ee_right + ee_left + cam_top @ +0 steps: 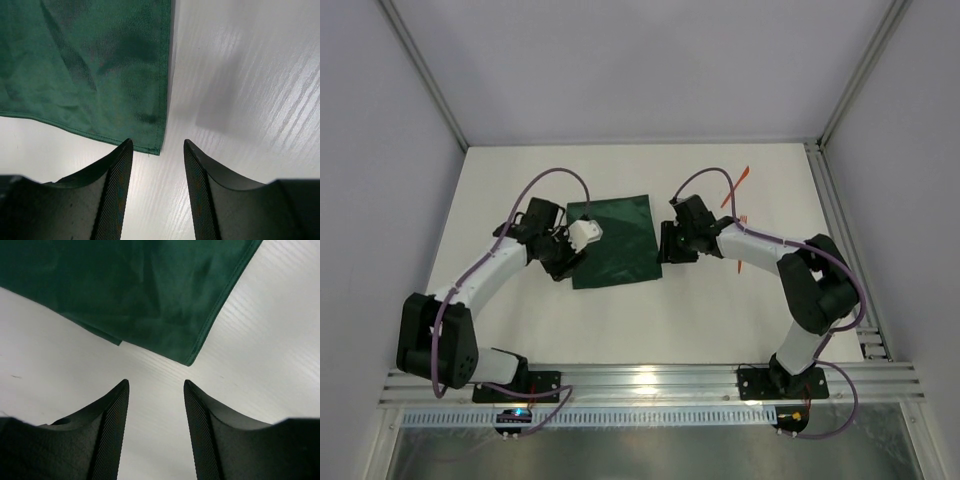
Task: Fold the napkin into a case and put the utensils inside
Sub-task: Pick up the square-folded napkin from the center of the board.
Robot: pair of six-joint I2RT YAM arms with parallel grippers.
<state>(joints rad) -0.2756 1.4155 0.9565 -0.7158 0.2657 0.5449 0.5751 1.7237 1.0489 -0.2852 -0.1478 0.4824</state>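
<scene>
The dark green napkin lies flat and spread out on the white table, with no folded case in view. My left gripper is open and empty, low over the table at the napkin's near left corner. My right gripper is open and empty at the napkin's near right corner, which lies just ahead of its left fingertip. One orange utensil lies behind the right arm. A second orange utensil shows partly from under that arm's forearm.
The white table is walled in by grey panels at the left, back and right. An aluminium rail runs along the near edge, where both arm bases stand. Purple cables loop over both arms.
</scene>
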